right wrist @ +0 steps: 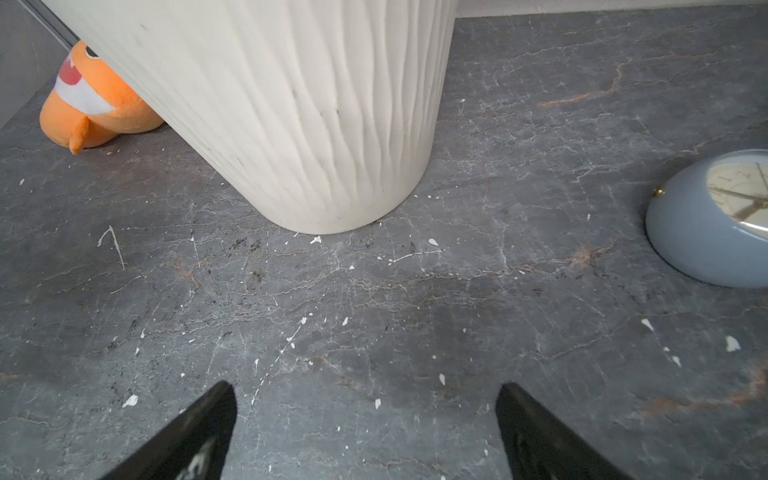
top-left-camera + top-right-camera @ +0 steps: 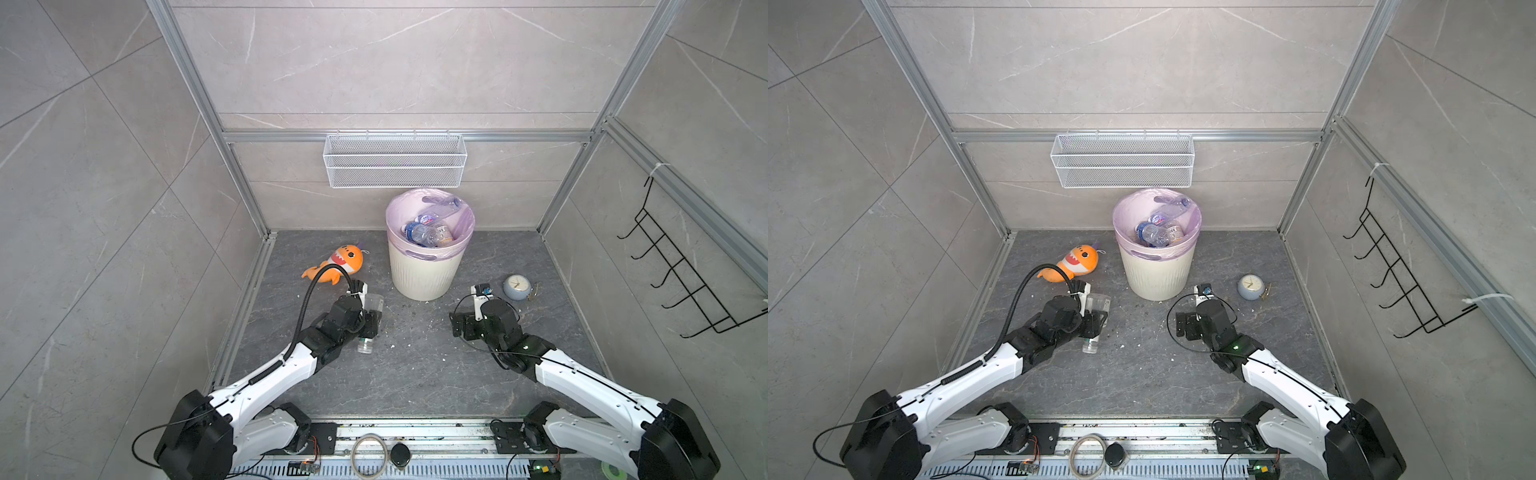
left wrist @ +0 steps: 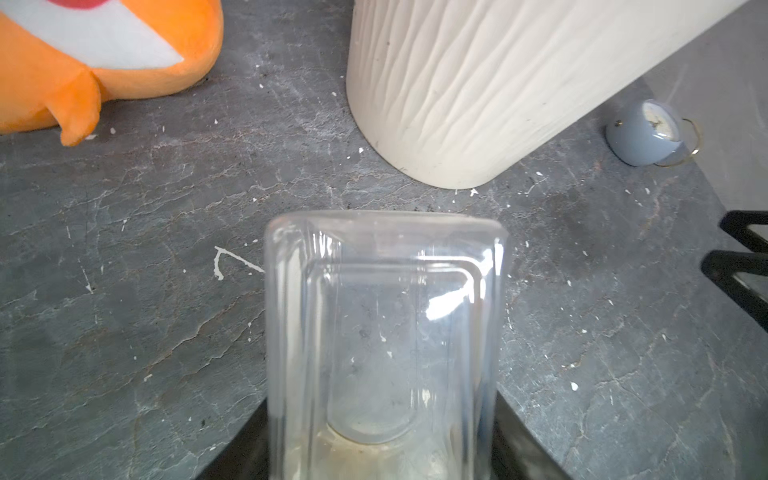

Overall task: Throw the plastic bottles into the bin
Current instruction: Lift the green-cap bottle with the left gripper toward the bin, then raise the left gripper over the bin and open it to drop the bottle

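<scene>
Where the plush lies: orange shark plush on the floor at far left, no part of the job.
Left gripper: jaws clamped across the middle of a clear bottle.
Held bottle: long axis runs toward the back wall, flat base leading, cap end trailing toward the robot.
Bin: ahead and to the right of that bottle, rim well above it; other bottles lie inside the lilac liner.
Right gripper: jaws wide apart, empty, low near the bin's foot.
Clock: grey, far right.
Next move, likely: up and rightward over the rim, left arm alone.
</scene>
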You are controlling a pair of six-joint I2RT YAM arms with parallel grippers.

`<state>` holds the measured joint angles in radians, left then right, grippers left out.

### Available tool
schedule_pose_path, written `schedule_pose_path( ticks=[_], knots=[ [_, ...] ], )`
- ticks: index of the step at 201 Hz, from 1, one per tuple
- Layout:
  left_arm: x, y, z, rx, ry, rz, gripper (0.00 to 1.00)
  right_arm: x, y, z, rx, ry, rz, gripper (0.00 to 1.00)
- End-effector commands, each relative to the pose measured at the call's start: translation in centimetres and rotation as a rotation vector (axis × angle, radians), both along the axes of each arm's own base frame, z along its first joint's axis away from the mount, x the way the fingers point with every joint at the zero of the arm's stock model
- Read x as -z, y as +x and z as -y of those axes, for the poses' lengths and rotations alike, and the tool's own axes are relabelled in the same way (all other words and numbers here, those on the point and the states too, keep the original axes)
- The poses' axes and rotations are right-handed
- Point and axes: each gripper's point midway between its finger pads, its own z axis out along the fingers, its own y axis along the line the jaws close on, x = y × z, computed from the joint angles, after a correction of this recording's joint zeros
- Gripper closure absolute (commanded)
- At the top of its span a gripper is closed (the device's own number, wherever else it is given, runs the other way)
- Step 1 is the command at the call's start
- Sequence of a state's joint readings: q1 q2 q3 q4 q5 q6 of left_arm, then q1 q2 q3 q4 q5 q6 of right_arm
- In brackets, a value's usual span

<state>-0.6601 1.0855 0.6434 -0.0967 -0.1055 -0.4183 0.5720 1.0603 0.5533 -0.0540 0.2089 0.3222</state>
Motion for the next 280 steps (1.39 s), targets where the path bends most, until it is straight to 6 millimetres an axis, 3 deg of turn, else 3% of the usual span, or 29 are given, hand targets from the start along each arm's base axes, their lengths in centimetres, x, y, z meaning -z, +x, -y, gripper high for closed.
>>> schedule_pose_path(
  ticks=[1,41,105,134,169,213,233,253,261,269,273,280],
  knots=[
    [-2.8,-0.3,-0.1,0.015,-0.023,0.104,0.48,-0.7,0.3,-0.5,-0.002,0.03,0.016,0.0],
    [-5.5,-1.9,-0.5,0.049,-0.068,0.169,0.48,-0.7,0.2,-0.5,-0.003,0.032,0.017,0.0],
    [-11.6,-4.0,-0.1,0.145,-0.142,0.316,0.46,-0.8,0.2,-0.7,-0.009,0.036,0.017,0.01],
    [-14.4,-3.9,0.3,0.169,-0.15,0.376,0.45,-1.0,0.1,-0.7,-0.013,0.039,0.019,0.0],
    [-19.6,-2.5,1.3,0.176,-0.152,0.474,0.43,-1.3,0.0,-0.7,-0.015,0.042,0.026,0.0],
    [-27.0,1.1,4.9,0.224,-0.132,0.589,0.41,-1.7,-0.1,-0.7,-0.021,0.049,0.032,0.0],
    [-30.1,4.4,7.4,0.249,-0.127,0.63,0.4,-2.0,-0.2,-0.6,-0.02,0.052,0.037,0.0],
    [-32.5,9.0,9.6,0.28,-0.197,0.615,0.37,-2.0,-0.3,-0.4,-0.014,0.049,0.04,0.0],
    [-33.0,11.5,9.9,0.27,-0.224,0.591,0.3,-2.0,-0.3,-0.4,-0.013,0.049,0.039,0.0],
    [-32.9,14.1,9.8,0.251,-0.241,0.558,0.15,-2.0,-0.3,-0.4,-0.012,0.049,0.039,0.0],
    [-32.9,15.3,9.8,0.248,-0.251,0.543,0.02,-1.9,-0.3,-0.4,-0.011,0.049,0.038,0.01],
    [-32.6,17.1,9.8,0.247,-0.268,0.52,0.0,-1.9,-0.3,-0.4,-0.01,0.047,0.037,0.0]
  ],
)
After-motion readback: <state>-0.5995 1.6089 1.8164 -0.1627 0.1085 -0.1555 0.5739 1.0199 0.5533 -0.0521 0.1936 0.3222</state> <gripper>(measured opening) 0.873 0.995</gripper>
